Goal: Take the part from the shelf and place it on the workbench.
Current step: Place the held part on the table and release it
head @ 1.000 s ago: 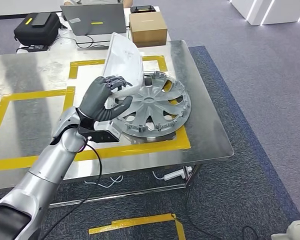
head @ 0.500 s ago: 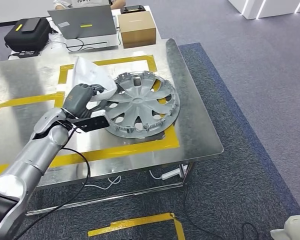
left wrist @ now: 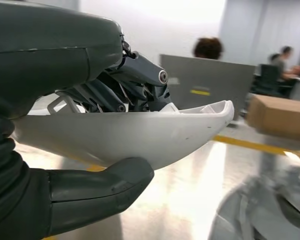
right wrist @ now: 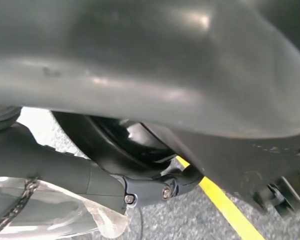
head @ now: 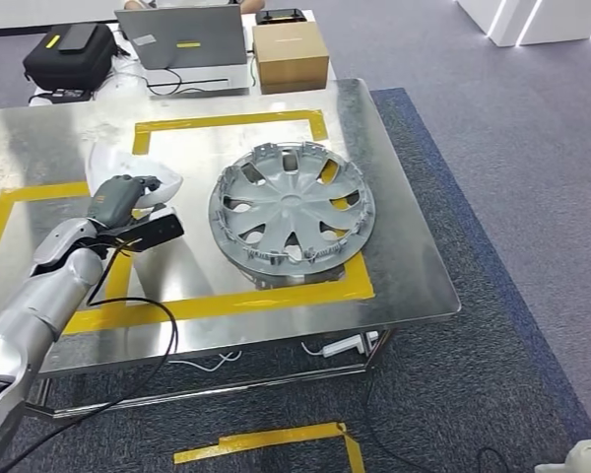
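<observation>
hubcap (head: 291, 209) is the big grey wheel cover lying flat on the shiny surface (head: 408, 266), inside the yellow tape square (head: 226, 122). a second ago the white part (head: 129, 179) was held up high, right over the hubcap's far left edge. half a second ago it was lower and just touched that edge. now it is well apart from the hubcap, out to its left, low over the surface by the yellow tape line. the left hand (head: 118, 200) holds the white part tight, dark fingers (left wrist: 141, 92) on top and thumb (left wrist: 99, 192) under it. from the wrist camera i cannot tell if the part touches the surface yet.

right hand (right wrist: 148, 192) is seen very close and dark, over grey floor with a yellow line; i cannot tell if it is closed.

between the part and the hubcap there is bare shiny surface. the near edge of the surface is close in front of the hubcap. behind the hubcap, past the far edge, sit a brown box (head: 291, 55), a laptop (head: 184, 39) and a black bag (head: 71, 57).
</observation>
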`<state>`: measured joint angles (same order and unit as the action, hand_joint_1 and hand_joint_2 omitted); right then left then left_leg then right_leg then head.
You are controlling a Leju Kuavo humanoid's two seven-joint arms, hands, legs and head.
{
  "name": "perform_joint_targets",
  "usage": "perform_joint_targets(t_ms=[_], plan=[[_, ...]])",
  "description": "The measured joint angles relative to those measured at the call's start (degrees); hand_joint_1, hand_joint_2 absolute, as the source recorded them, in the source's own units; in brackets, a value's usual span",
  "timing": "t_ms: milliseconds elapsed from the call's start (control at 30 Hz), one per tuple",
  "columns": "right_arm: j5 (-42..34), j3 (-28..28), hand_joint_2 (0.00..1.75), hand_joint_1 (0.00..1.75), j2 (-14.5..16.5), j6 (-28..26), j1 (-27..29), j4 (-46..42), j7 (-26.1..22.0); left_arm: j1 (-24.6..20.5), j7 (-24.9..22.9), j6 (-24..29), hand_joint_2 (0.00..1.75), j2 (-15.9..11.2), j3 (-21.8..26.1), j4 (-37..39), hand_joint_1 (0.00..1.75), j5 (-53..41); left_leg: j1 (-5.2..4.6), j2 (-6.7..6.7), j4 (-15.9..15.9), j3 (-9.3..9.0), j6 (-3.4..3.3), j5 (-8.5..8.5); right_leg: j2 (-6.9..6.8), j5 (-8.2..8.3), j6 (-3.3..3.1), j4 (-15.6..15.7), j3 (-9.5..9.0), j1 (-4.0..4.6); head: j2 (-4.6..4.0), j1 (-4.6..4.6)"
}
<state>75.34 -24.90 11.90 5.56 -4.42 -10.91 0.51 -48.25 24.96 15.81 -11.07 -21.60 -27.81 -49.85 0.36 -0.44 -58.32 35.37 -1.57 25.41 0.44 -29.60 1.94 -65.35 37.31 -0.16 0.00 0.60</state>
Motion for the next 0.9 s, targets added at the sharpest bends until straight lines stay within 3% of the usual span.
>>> perform_joint_targets(t_ms=[67, 167, 233, 333, 367, 400, 433, 533, 600, 733, 767, 867, 900], plan=[[-0.17, 0.00, 0.00, 0.00, 0.01, 0.04, 0.33, 0.01, 0.04, 0.36, -2.07, 1.94, 1.75, -1.08, 0.83, 0.73, 1.75, -0.12, -0.22, 0.04, -0.23, 0.12, 0.51, 0.15, 0.07, 1.79, -0.46, 5.83, -2.84, 0.04, 0.00, 0.03], [-0.36, 0.00, 0.00, 0.00, 0.02, -0.10, 0.68, 0.02, 0.03, 1.34, -3.44, 3.74, 1.75, -2.82, 1.94, 2.01, 1.75, -0.97, -0.37, 0.27, -0.26, 0.34, 1.26, 0.10, 0.23, 1.57, -1.31, 7.31, -3.63, 0.06, 0.00, 0.12], [-0.39, 0.00, 0.00, 0.00, 0.03, -0.17, 0.72, 0.02, 0.04, 1.99, -4.15, 4.53, 1.75, -3.65, 2.55, 2.63, 1.75, -1.62, -0.26, 0.29, -1.64, 0.84, 1.83, 1.26, 0.17, 1.72, -1.98, 7.68, -3.91, -0.15, 0.00, 0.23], [-0.40, 0.00, 0.00, 0.00, 0.02, -0.23, 0.79, 0.02, 0.06, 2.66, -4.91, 5.18, 1.75, -4.67, 3.35, 3.57, 1.75, -1.98, -0.04, 0.28, -11.46, 5.18, 2.57, 6.01, 0.07, 1.69, -2.64, 7.83, -4.19, -0.25, 0.00, 0.39], [-0.41, 0.00, 0.00, 0.00, 0.02, -0.25, 0.81, 0.02, 0.06, 3.01, -5.35, 5.24, 1.75, -4.89, 3.68, 3.87, 1.75, -2.04, 0.03, 0.28, -14.77, 6.75, 2.71, 7.05, 0.07, 1.62, -2.71, 7.82, -4.28, -0.24, 0.00, 0.38], [-0.43, 0.00, 0.00, 0.00, 0.02, -0.27, 0.83, 0.02, 0.07, 3.41, -5.94, 5.27, 1.75, -5.07, 4.04, 4.14, 1.75, -2.15, 0.12, 0.29, -16.38, 7.55, 2.80, 7.05, 0.09, 1.54, -2.75, 7.81, -4.40, -0.24, 0.00, 0.39], [-0.47, 0.00, 0.00, 0.00, 0.02, -0.30, 0.85, 0.02, 0.08, 3.78, -6.66, 5.32, 1.75, -5.28, 4.42, 4.38, 1.75, -2.30, 0.21, 0.29, -15.73, 7.31, 2.83, 5.92, 0.13, 1.44, -2.76, 7.78, -4.56, -0.24, 0.00, 0.38], [-0.59, 0.00, 0.00, 0.00, 0.03, -0.36, 0.90, 0.03, 0.10, 4.24, -8.88, 6.17, 1.75, -6.27, 5.54, 4.97, 1.75, -3.37, 0.31, 0.34, -5.15, 2.52, 2.65, 0.19, 0.29, 0.94, -2.40, 7.67, -5.09, -0.13, 0.00, 0.38], [-0.68, 0.00, 0.00, 0.00, 0.03, -0.43, 0.95, 0.04, 0.14, 4.40, -9.95, 7.01, 1.75, -6.97, 6.29, 5.29, 1.75, -4.02, 0.10, 0.34, -1.00, 0.60, 2.30, -0.41, 0.34, 0.74, -1.92, 7.60, -5.01, 0.05, 0.00, 0.33], [-0.83, -0.02, 0.00, 0.00, 0.02, -0.50, 0.95, 0.04, 0.17, 5.32, -10.80, 7.40, 1.75, -7.92, 7.43, 5.82, 1.75, -4.49, 0.24, 0.24, -0.12, 0.07, 1.09, 0.04, 0.19, -0.36, -0.70, 6.66, -4.46, 0.14, 0.00, 0.19], [-0.85, -0.02, 0.00, 0.00, 0.01, -0.51, 0.89, 0.04, 0.17, 5.43, -10.83, 7.42, 1.75, -8.04, 7.64, 5.89, 1.75, -4.56, 0.37, 0.25, 0.03, -0.05, 0.75, 0.02, 0.15, -1.56, -0.45, 4.60, -3.43, 0.15, 0.00, 0.03], [-0.93, -0.02, 0.00, 0.00, 0.01, -0.57, 0.44, 0.03, 0.17, 5.79, -10.88, 7.47, 1.75, -8.23, 8.12, 6.12, 1.75, -4.69, 0.27, 0.31, 0.03, -0.10, 0.23, 0.14, 0.04, -6.21, -0.13, -6.72, 2.27, 0.06, 0.00, -0.25], [-0.95, -0.02, 0.00, 0.00, 0.01, -0.58, 0.28, 0.02, 0.20, 5.93, -10.95, 7.47, 1.75, -8.26, 8.19, 6.19, 1.75, -4.78, 0.19, 0.32, 0.01, -0.13, 0.18, 0.17, 0.03, -6.55, -0.13, -8.99, 3.51, 0.07, 0.00, -0.23]])
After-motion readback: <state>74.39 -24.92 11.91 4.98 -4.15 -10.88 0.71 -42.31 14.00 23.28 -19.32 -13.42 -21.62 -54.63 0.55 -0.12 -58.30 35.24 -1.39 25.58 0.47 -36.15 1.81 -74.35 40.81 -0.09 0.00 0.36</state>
